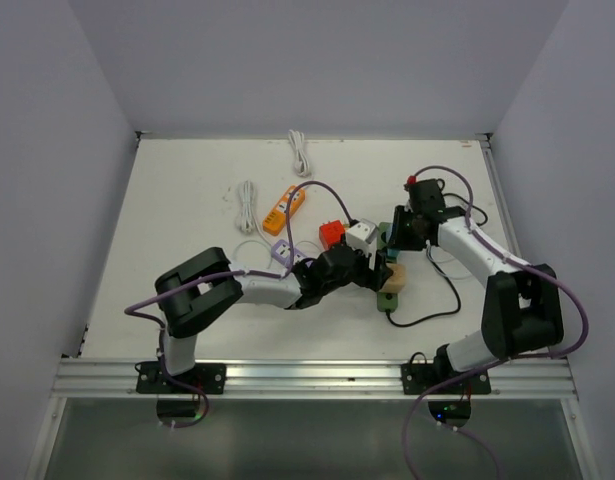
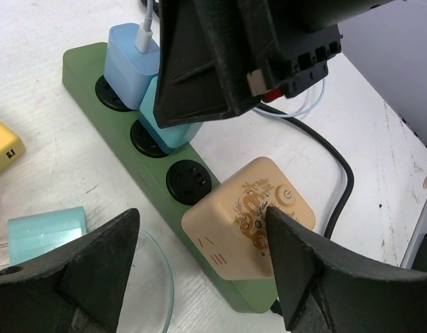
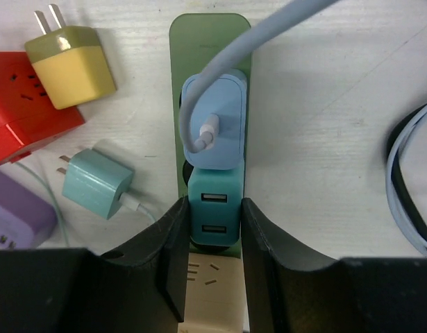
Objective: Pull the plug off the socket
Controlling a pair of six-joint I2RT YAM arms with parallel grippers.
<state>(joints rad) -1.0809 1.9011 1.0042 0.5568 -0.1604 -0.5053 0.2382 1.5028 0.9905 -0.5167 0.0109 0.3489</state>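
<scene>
A green power strip (image 3: 210, 35) lies on the white table. A light blue charger (image 3: 212, 121) with a cable and a teal USB charger (image 3: 213, 211) are plugged into it. A beige dragon-patterned adapter (image 2: 248, 215) sits at its end. My right gripper (image 3: 212, 232) is shut on the teal charger, one finger pressed on each side. In the left wrist view the right gripper (image 2: 220, 62) covers the teal charger (image 2: 164, 132). My left gripper (image 2: 203, 236) is open and straddles the strip (image 2: 81, 66) at the beige adapter. Both meet at the strip (image 1: 387, 272) in the top view.
Left of the strip lie a yellow plug (image 3: 69, 66), a red socket cube (image 3: 26, 111), a loose teal charger (image 3: 98, 182) and a purple block (image 3: 15, 218). The strip's black cord (image 2: 338, 166) runs right. An orange strip (image 1: 285, 208) and white cables (image 1: 247, 205) lie farther back.
</scene>
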